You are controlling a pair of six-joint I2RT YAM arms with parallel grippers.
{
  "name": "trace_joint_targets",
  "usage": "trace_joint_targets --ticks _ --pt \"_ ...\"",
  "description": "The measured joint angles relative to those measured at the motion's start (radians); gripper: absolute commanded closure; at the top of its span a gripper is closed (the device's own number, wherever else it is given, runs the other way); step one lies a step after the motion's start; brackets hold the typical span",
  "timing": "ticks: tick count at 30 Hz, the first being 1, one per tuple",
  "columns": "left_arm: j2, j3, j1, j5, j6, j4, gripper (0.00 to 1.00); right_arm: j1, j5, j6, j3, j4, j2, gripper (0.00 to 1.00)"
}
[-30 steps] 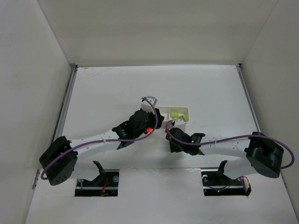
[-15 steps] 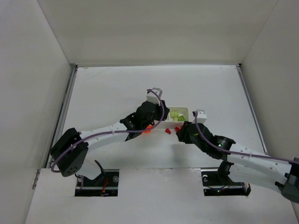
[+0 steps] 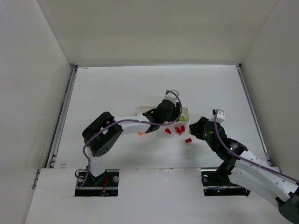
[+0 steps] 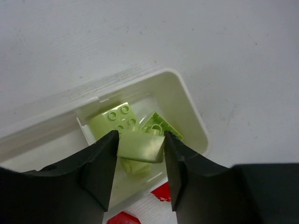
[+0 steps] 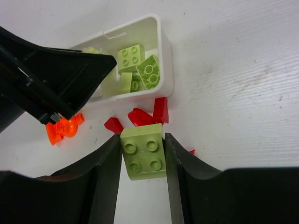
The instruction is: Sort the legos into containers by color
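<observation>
Bricks by count: two pale green ones held, one per gripper. Clamped between the fingers of the left gripper (image 4: 139, 140): a smooth-faced green brick (image 4: 140, 148), long axis running finger to finger, studs out of sight, hanging over the end compartment (image 4: 193, 116) of the white tray (image 3: 144, 110). Pinched tight in the right gripper (image 5: 141, 137): a four-stud green brick (image 5: 142, 154), square, so without a long axis, studs turned toward the wrist camera, held over the table (image 5: 233, 93) just short of the tray.

Loose green bricks (image 5: 131, 58) in that compartment, below the left tips and ahead of the right tips: three countable from the right wrist, studs up or tilted. Red bricks (image 5: 140, 116): three bunched between the right tips and the tray wall, plus a fourth sliver just beside one right finger. Orange piece (image 5: 63, 128): one patch ahead and left of the right gripper; one piece or two, impossible to tell.

Tray's long axis: plain from above and from the left wrist, stretching away to the left of the left gripper's tips. From the left wrist: only two red edges, close behind the tips. From above: neither held brick visible, four red specks near both grippers.
</observation>
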Motion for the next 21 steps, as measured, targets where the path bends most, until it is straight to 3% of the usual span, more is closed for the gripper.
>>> trace_joint_targets --ticks 3,6,11,21 --pt "-0.001 0.000 0.000 0.004 0.003 -0.006 0.40 -0.008 -0.011 -0.005 0.000 0.011 0.024 0.70" --pt "-0.020 -0.003 0.003 0.003 0.002 -0.004 0.37 -0.013 -0.018 -0.014 0.000 0.045 0.084 0.70" --pt "-0.176 -0.108 0.024 -0.002 0.002 0.013 0.40 -0.017 -0.021 -0.049 0.039 0.105 0.225 0.69" --pt "-0.620 -0.467 0.108 -0.092 -0.024 0.065 0.46 -0.072 -0.025 -0.156 0.228 0.293 0.526 0.65"
